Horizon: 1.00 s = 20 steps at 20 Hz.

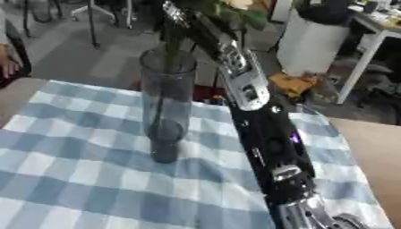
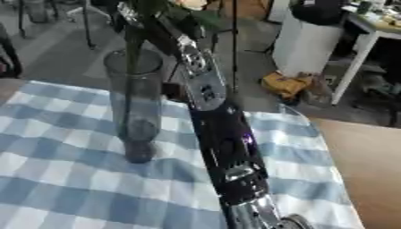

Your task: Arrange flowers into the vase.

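Vase (image 1: 167, 105) stands upright on the checked cloth (image 1: 70, 179) of the worktop, left of my right arm (image 1: 266, 134). Tall clear glass w/ a dark base. One green stem (image 1: 164, 89) already runs down inside it, leaves (image 2: 205, 19) sticking out above the rim at frame top. Can't see any bloom clearly, just a pale blob near the top edge. So I'd judge: at least one flower in or going in, prob. more to add, but no other flowers visible on the worktop.

Right arm stretches from the bottom right corner diagonally up past the vase, forearm raised above rim level. My right hand is up at the top edge among the foliage, still grasping the stem. Left hand not visible in either view.
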### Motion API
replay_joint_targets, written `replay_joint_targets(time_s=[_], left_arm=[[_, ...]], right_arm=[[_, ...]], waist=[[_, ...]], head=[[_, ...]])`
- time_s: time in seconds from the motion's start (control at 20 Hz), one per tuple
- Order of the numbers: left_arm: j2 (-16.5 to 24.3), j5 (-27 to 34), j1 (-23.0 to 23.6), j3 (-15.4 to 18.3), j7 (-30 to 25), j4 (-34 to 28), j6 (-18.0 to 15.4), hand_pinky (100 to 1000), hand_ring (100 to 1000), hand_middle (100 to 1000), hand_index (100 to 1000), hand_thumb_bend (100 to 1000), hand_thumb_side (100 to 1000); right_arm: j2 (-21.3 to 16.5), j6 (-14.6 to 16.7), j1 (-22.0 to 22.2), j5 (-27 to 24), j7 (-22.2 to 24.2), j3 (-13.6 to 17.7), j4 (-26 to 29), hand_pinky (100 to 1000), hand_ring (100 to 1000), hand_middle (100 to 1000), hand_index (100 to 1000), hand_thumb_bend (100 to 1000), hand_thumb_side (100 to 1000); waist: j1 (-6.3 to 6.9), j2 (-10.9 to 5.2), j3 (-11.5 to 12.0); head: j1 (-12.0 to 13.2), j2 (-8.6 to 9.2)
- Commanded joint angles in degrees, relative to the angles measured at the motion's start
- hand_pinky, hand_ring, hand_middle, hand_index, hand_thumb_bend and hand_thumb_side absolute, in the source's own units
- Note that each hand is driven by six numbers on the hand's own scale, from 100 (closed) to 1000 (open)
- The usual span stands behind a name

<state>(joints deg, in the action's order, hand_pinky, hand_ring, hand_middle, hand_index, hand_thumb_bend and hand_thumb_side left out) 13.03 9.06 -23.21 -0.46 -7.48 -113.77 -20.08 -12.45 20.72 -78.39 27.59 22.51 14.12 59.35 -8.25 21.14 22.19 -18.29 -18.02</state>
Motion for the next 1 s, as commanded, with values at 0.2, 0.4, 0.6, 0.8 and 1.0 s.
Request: replay_joint_targets(time_s=[0.2, 0.4, 0.6, 0.8, 1.0], left_arm=[[0.2, -0.2, -0.2, 0.3, 0.0, -0.8, 0.3, 508, 604, 496, 873, 100, 878], [0.2, -0.2, -0.2, 0.4, 0.0, -0.8, 0.3, 508, 604, 496, 873, 100, 877], [0.2, -0.3, -0.1, 0.3, 0.0, -0.8, 0.4, 508, 605, 496, 873, 100, 879], [0.2, -0.3, -0.1, 0.4, 0.1, -0.8, 0.4, 507, 605, 496, 873, 100, 874], [0.2, -0.3, -0.2, 0.3, 0.1, -0.8, 0.5, 507, 605, 496, 873, 100, 874]], right_arm=[[-1.9, 1.2, -1.5, 2.6, 1.1, 0.2, 1.4, 403, 497, 100, 574, 193, 1000], [-2.2, 2.5, -1.6, 4.4, 3.1, 0.2, 1.4, 440, 528, 100, 627, 248, 1000], [-2.4, 3.6, -1.6, 5.5, 4.6, 0.5, 1.3, 452, 540, 100, 646, 265, 1000], [-2.5, 4.3, -1.5, 6.1, 5.6, 0.6, 1.1, 463, 553, 100, 661, 274, 1000], [-2.7, 4.7, -1.5, 6.8, 6.4, 0.6, 1.0, 471, 562, 100, 670, 278, 1000]], waist=[[0.88, -1.80, -0.2], [0.87, -1.89, -0.3], [0.87, -1.91, -0.3], [0.89, -1.87, -0.3], [0.90, -1.81, -0.5]], head=[[0.0, 0.65], [0.2, 0.68], [0.3, 0.69], [0.3, 0.75], [0.4, 0.84]])
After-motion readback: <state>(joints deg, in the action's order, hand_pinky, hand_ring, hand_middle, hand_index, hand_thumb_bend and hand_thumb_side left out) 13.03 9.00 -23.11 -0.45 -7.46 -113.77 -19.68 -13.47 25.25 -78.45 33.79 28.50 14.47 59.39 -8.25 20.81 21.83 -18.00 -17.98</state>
